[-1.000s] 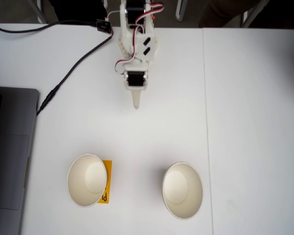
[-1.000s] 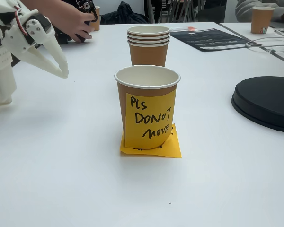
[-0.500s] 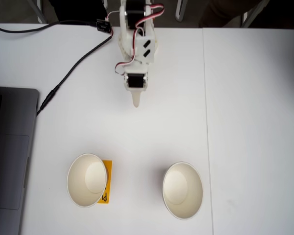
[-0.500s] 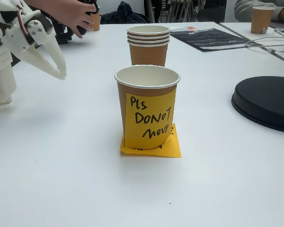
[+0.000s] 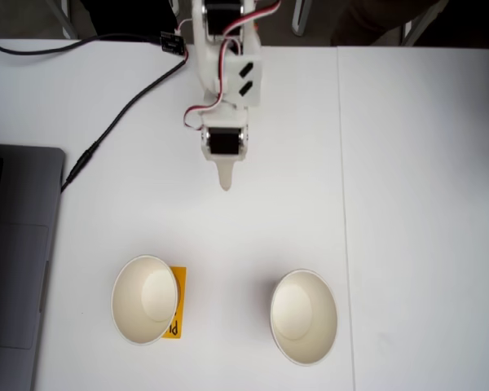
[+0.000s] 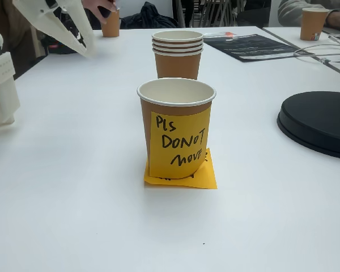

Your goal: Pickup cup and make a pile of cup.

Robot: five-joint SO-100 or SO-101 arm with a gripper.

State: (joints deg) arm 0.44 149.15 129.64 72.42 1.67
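Observation:
From above, two paper cups with cream-white insides stand upright near the front edge: the left cup (image 5: 144, 299) on an orange sticky note (image 5: 176, 303), the right cup (image 5: 303, 316) about a cup's width away. From the side, the near cup (image 6: 176, 102) is brown with a yellow handwritten label. Behind it the other cup (image 6: 177, 54) is the top of a nested stack. My gripper (image 5: 225, 182) points down the picture toward the cups, far short of them. It is shut on nothing. In the side view the gripper (image 6: 89, 51) hangs high at the upper left.
A grey laptop (image 5: 16, 252) lies at the left edge, with a black cable (image 5: 106, 134) running to the arm's base. In the side view a black round disc (image 6: 317, 122) sits at the right, and a person's hand holds a cup (image 6: 109, 12) at the back.
The gripper has lifted well above the table in the side view and reached slightly toward the cups. It stays shut. The cups have not moved.

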